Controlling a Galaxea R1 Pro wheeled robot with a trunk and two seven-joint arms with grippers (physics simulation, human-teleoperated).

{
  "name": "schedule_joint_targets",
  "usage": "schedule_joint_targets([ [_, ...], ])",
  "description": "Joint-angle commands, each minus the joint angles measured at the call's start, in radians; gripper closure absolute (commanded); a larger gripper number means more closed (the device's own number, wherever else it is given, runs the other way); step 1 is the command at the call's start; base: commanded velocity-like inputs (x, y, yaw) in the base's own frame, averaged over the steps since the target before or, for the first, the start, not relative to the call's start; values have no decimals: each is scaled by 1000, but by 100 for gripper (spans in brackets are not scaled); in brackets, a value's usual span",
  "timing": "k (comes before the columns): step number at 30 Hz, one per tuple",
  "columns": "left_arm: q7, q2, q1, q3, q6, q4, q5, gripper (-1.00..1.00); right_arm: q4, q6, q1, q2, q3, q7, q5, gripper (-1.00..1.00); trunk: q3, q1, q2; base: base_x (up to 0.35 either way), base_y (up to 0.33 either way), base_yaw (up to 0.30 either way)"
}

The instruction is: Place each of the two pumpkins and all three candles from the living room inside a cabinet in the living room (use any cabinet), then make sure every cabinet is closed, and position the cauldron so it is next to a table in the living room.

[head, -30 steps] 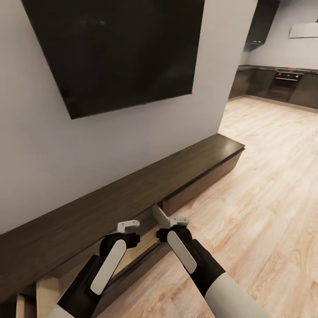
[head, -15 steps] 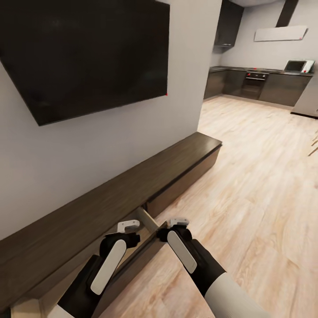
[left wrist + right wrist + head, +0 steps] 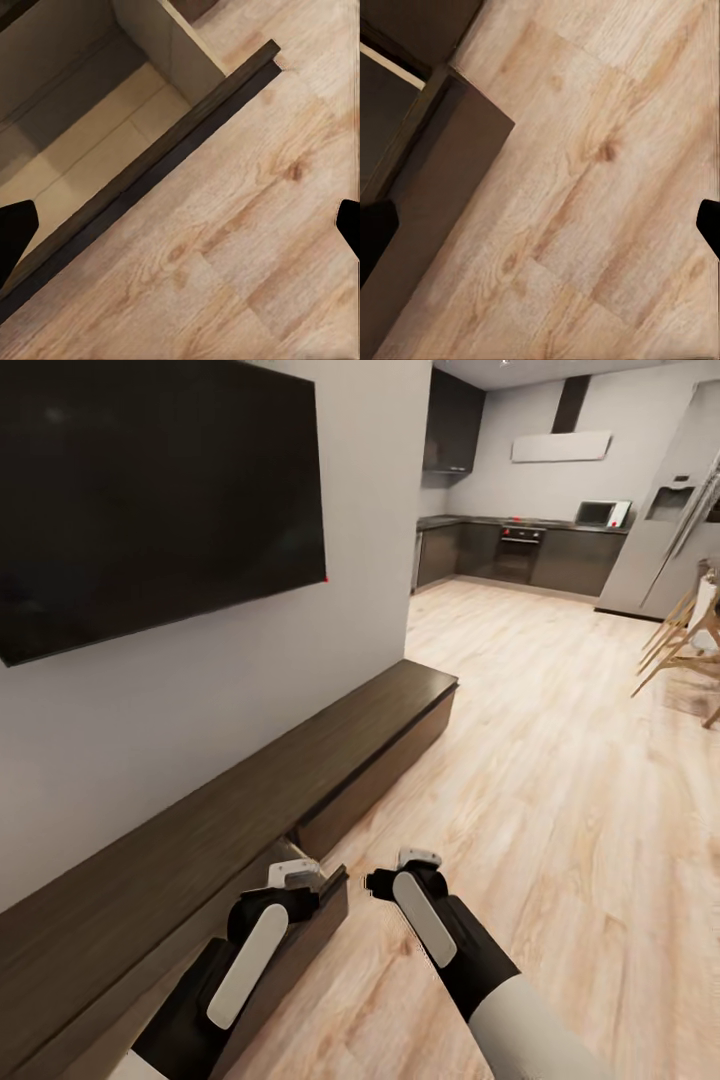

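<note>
Left pincer at open cabinet (image 3: 300, 770) drawer (image 3: 97, 150), right one over floor beside it: both spread, empty, pointing down.

Light wood-plank floor (image 3: 560, 780), long dark-brown cabinet (image 3: 300, 760) standing on it, drawer (image 3: 112, 142) pulled open

Both arms reach forward side by side, bent low; left end effector (image 3: 292, 874) and right end effector (image 3: 412, 857) both spread wide open, holding nothing.
</note>
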Motion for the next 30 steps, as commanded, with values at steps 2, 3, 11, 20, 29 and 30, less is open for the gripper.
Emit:
schedule_joint_targets([
  [2,10,1,-1,-1,1,-1,10,-100,-7,14,-2,0,-6,-12,-8,-100,1,0,0,0,0,-259],
  [3,10,1,-1,-1,1,-1,10,-100,-15,23,-3,0,-9,-15,-8,-100,2,0,0,0,0,-258],
  [11,10,0,-1,-19,1,-1,10,-100,-227,36,143,-137,-126,-53,-16,-100,10,0,0,0,0,-257],
  [20,10,0,-1,-92,-2,-1,10,-100,-369,32,462,-193,-478,-43,-9,-100,19,0,0,0,0,-256],
  [29,11,-1,-1,-127,-7,0,8,-100,-185,-161,570,-194,-652,-8,-7,-100,24,0,0,0,0,-262],
  [30,11,-1,-1,-129,-8,0,8,-100,-151,-175,571,-194,-654,8,-7,-100,23,0,0,0,-7,-248],
])
